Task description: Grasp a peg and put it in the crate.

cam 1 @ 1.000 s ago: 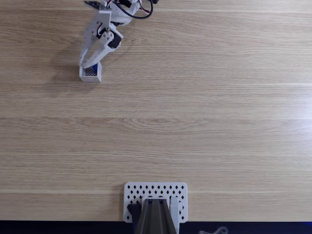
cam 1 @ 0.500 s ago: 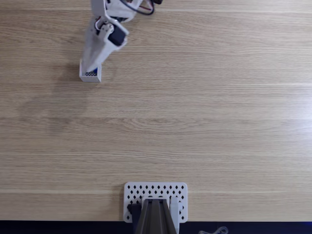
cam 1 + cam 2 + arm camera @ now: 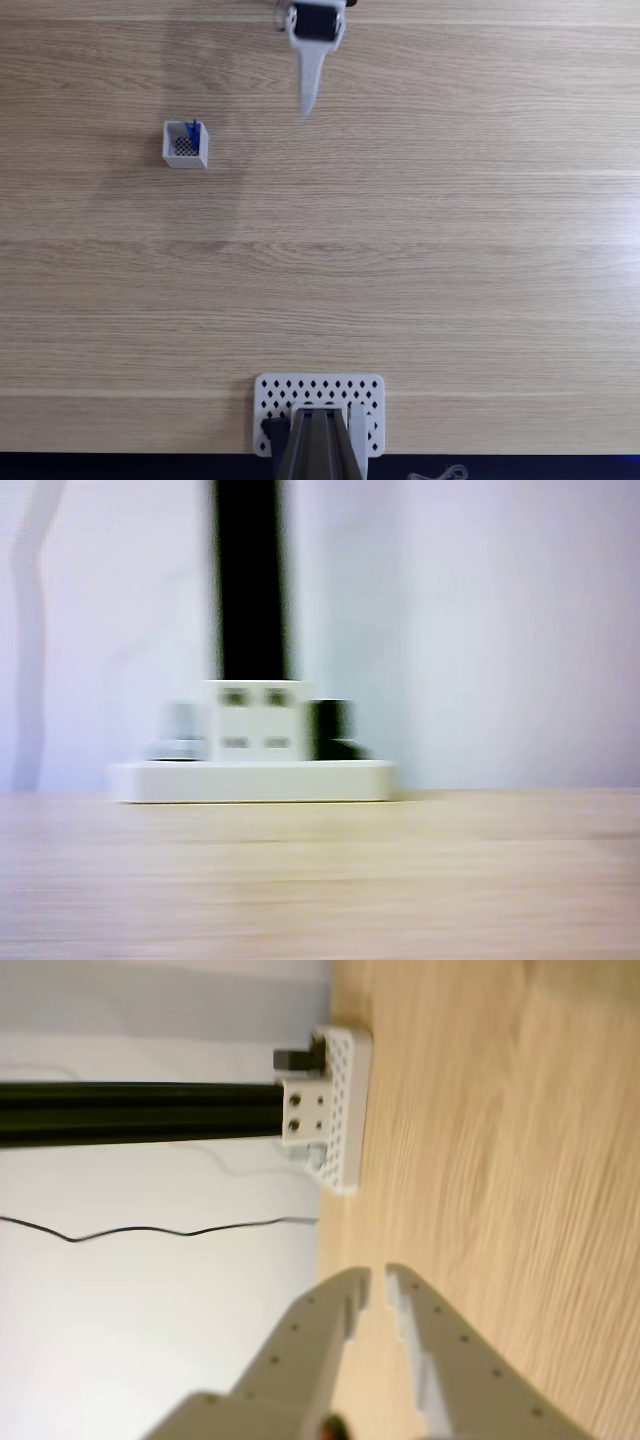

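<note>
The small white crate (image 3: 185,146) stands on the wooden table at the upper left in the fixed view. The blue peg (image 3: 193,131) stands inside it, leaning against its right wall. My gripper (image 3: 308,104) hangs well to the right of the crate, near the table's far edge, pointing down the picture. Its fingers lie together and hold nothing. In the wrist view, which lies on its side, the gripper (image 3: 378,1278) shows two white fingers (image 3: 325,1325) with only a thin slit between the tips, over bare wood.
A white perforated plate (image 3: 270,392) carrying a dark post sits at the near edge of the table; it also appears in the wrist view (image 3: 345,1110) and, blurred, in the other view (image 3: 255,778). A thin cable (image 3: 150,1232) hangs on the wall behind.
My gripper has lifted off the crate and swung right toward the table's far middle. The peg stays behind in the crate, uncovered now.
</note>
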### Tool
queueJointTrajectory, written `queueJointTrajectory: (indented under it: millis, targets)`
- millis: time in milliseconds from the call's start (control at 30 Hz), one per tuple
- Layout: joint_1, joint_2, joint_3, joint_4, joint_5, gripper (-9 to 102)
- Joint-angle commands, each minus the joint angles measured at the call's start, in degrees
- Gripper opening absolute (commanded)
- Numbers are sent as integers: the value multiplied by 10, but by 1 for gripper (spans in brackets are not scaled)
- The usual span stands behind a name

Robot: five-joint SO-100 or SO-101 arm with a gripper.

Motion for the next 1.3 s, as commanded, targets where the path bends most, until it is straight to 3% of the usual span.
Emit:
queueJointTrajectory:
  millis: [0, 600, 800, 1267]
  targets:
    - [-27, 115, 36, 59, 99, -1]
    - [-31, 378, 323, 91, 110, -1]
    - [-30, 421, 319, 171, 108, -1]
    - [-31, 420, 321, 160, 110, -1]
